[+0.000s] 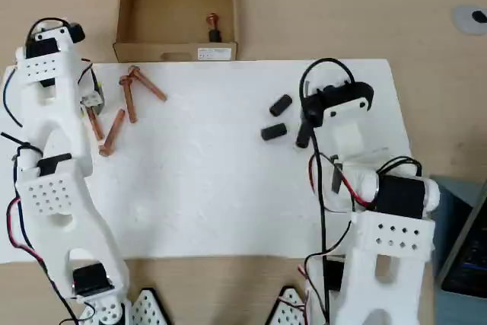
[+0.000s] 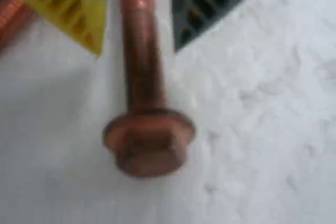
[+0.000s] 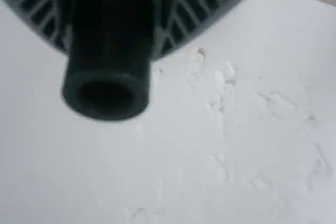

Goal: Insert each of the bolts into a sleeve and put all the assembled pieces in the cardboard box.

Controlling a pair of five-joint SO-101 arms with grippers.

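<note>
Pitted white foam (image 2: 262,129) under coppery flanged bolt (image 2: 147,129).

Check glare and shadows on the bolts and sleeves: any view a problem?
High view: even light, short soft shadows beside the bolts and sleeves, no glare on the white mat. Left wrist view: dull sheen on the near bolt, nothing blown out. Right wrist view: the near sleeve has a dark bore.

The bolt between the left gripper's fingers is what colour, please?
Copper-brown flanged metal bolt; clearest in the left wrist view.
</note>
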